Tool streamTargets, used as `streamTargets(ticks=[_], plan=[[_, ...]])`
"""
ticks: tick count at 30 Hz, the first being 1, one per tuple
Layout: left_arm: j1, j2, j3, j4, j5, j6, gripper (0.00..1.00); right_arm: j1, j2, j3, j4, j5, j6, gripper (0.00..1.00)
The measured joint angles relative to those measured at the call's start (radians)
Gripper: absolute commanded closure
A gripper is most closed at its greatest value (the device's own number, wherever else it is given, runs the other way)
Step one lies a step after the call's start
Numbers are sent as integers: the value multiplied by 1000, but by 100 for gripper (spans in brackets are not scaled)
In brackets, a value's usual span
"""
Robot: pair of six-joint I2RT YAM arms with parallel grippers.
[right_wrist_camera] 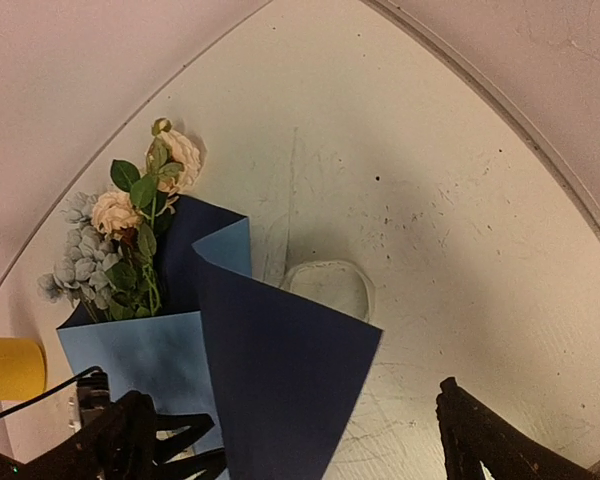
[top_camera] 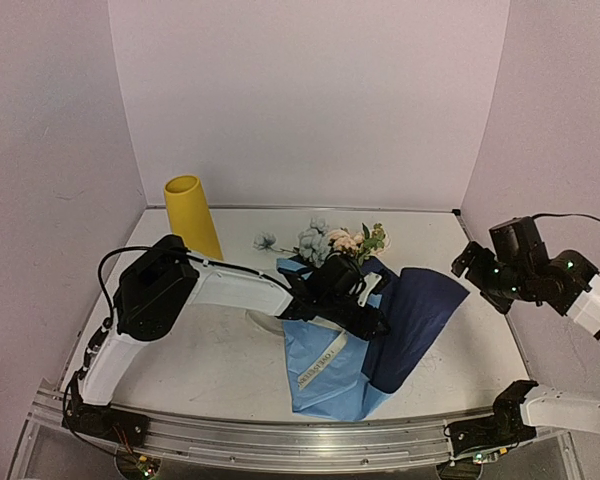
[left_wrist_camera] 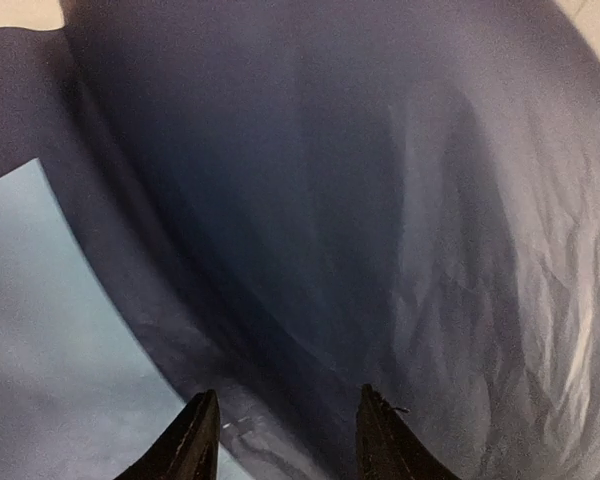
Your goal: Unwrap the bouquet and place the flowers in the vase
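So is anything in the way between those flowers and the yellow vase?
Nothing visible stands on the table between the flowers and the vase. But the stems lie tucked inside the blue and navy paper wrap, and the left hand sits over that paper.

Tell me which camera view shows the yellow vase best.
Top external: the vase stands whole and upright at the far left, mouth and body both visible. The right wrist view catches only a yellow sliver of it at its left edge. The left wrist view shows none of it, mostly blue and navy paper.
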Motion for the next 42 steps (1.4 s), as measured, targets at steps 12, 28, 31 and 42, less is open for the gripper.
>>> streamTargets(ticks=[12,28,31,42], plan=[[-86,101,85,-6,75,-21,66,0,19,72,66,-102,-151,2],[-73,76,29,-18,-53,-23,70,0,34,-264,387,-317,-152,37],[-62,9,-16,-41,-98,-23,71,0,53,-322,465,-356,-145,66],[-16,-117,1,-122,-298,0,35,0,243,-404,722,-486,-130,100]])
